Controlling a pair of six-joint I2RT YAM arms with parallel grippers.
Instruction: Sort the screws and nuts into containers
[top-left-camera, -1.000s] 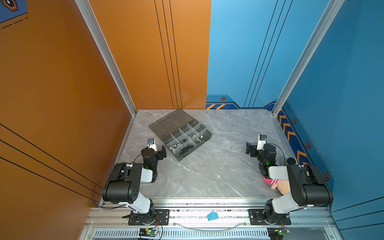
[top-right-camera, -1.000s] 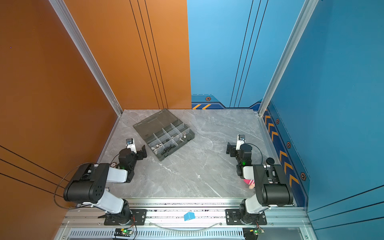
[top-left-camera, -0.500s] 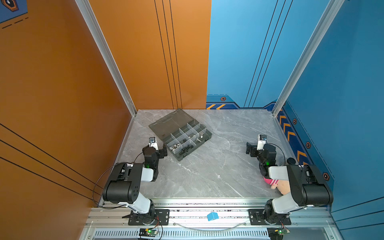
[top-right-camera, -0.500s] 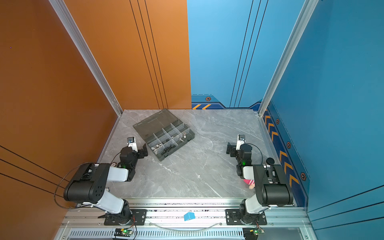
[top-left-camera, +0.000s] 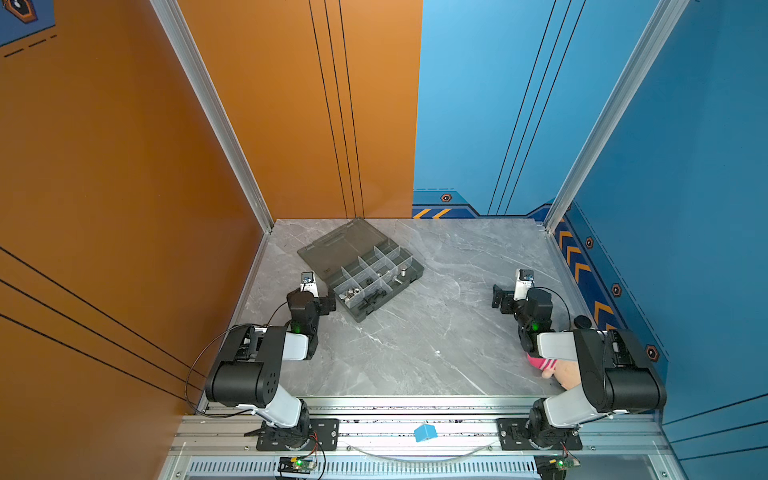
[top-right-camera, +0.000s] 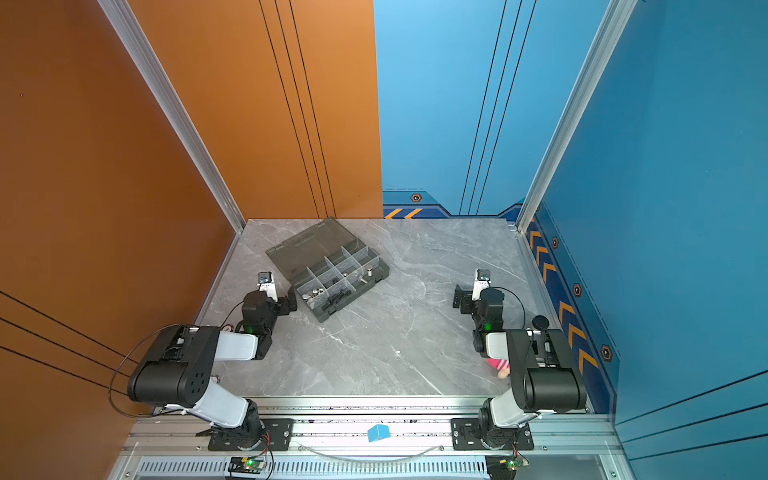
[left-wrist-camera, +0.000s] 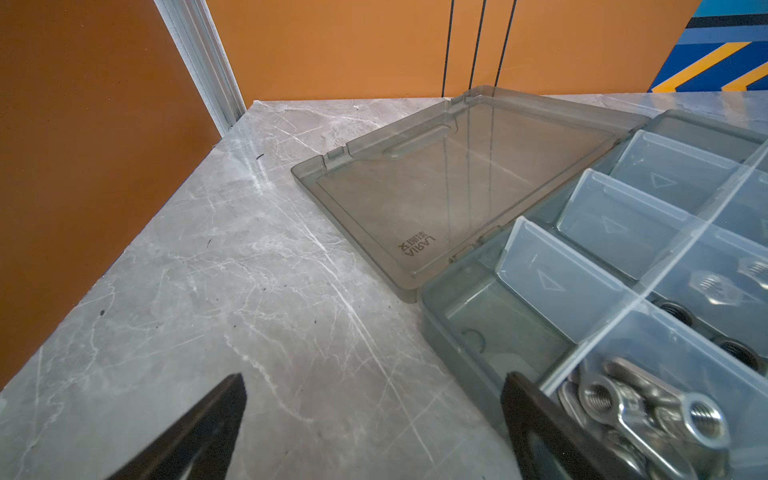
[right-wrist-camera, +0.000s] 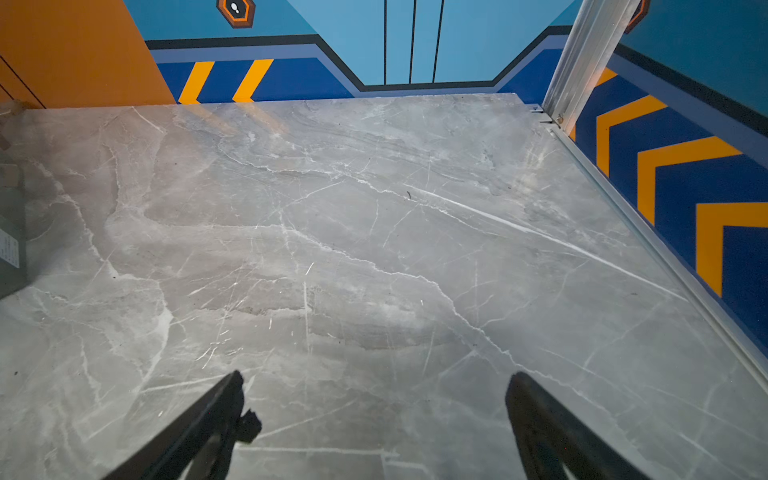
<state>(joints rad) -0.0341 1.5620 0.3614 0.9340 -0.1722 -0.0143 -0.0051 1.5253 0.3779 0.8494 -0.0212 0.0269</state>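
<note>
Left arm (top-left-camera: 291, 347) shifted, end effector (left-wrist-camera: 374, 380) beside containers (top-left-camera: 392, 296)

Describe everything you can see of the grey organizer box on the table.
The organizer box is translucent smoky-grey plastic, lying flat on the marble table, skewed, near the orange wall. Its hinged lid lies fully open, flat beside it. Clear dividers form compartments; some hold silver nuts or black fasteners, others look empty. The open left hand is beside its near corner.

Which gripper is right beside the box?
The left gripper, open at a corner of the box; the right gripper, also open, is over bare table, far from it.
</note>
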